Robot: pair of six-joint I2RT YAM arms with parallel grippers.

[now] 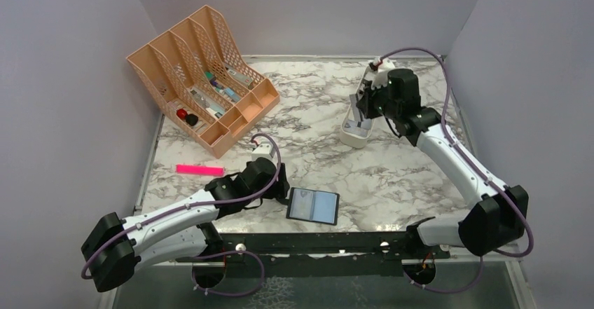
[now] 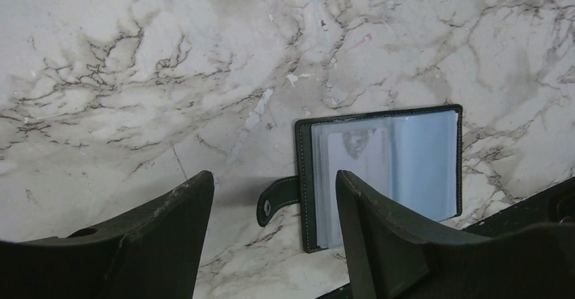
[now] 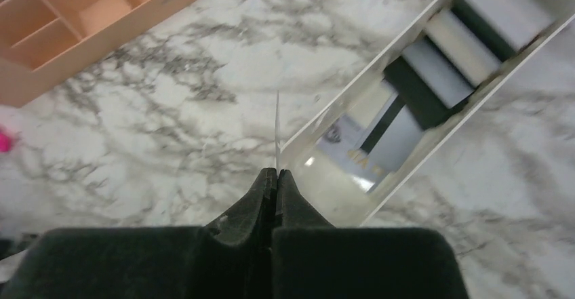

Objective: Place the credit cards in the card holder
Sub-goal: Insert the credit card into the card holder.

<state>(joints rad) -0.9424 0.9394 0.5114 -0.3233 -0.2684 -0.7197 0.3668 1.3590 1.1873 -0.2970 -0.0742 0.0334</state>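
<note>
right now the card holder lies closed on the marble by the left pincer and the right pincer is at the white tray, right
Not closed: the left wrist view shows the card holder lying open. The rest holds: it is on the marble by the left pincer, and the right pincer is at the white tray.

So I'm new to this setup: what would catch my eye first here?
The peach organiser stands out at the rear left; the black card holder lies open near the front, by the open left gripper. At the rear right, the right gripper pinches a credit card by a white tray of cards.
</note>
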